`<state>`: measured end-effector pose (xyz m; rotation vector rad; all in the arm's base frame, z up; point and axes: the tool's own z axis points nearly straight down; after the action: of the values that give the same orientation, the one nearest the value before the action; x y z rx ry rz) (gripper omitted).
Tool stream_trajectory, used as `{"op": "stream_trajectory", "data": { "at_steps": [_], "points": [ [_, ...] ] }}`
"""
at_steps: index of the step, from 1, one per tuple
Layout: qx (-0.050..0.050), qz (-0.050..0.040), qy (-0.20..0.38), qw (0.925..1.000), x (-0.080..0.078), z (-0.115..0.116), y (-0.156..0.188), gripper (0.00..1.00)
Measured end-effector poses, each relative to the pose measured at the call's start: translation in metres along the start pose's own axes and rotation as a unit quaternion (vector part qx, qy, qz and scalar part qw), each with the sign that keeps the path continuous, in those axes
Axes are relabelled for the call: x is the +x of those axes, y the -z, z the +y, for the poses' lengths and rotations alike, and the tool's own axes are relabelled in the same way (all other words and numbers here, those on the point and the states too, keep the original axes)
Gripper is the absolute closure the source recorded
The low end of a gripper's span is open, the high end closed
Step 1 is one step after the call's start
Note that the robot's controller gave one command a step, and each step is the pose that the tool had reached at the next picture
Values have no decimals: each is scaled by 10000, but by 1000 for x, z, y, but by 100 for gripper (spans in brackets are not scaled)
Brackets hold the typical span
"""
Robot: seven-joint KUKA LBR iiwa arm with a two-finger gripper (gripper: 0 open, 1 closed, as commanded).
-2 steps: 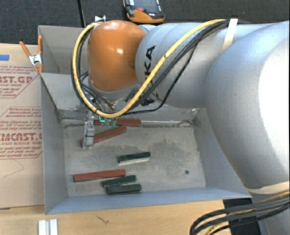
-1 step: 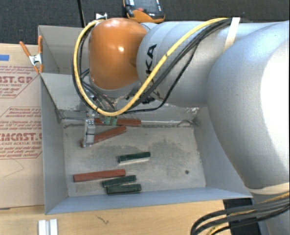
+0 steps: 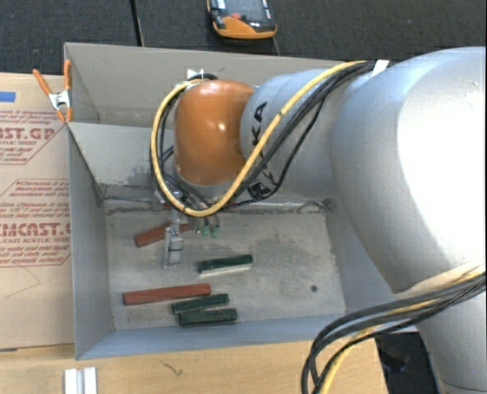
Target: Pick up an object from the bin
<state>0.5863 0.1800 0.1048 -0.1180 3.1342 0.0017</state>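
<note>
Nearest, low in the frame, the lowest green bar (image 3: 208, 317) and a second green bar (image 3: 199, 303) lay side by side on the bin (image 3: 292, 286) floor. A long reddish-brown bar (image 3: 167, 294) lay just beside them, towards the left. Further up, a lone green bar (image 3: 224, 263) lay apart. Beyond it, at centre-left, the pincer (image 3: 173, 249) hung just beside a short reddish-brown bar (image 3: 149, 238), slim, flat and tilted. Whether the pincer was spread or pressed together could not be told.
</note>
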Motion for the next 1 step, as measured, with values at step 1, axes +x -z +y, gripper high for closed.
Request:
{"op": "stream_trajectory", "data": {
  "at_steps": [1],
  "points": [
    [10,59,337,9994,80,-7,30,0]
  ]
}}
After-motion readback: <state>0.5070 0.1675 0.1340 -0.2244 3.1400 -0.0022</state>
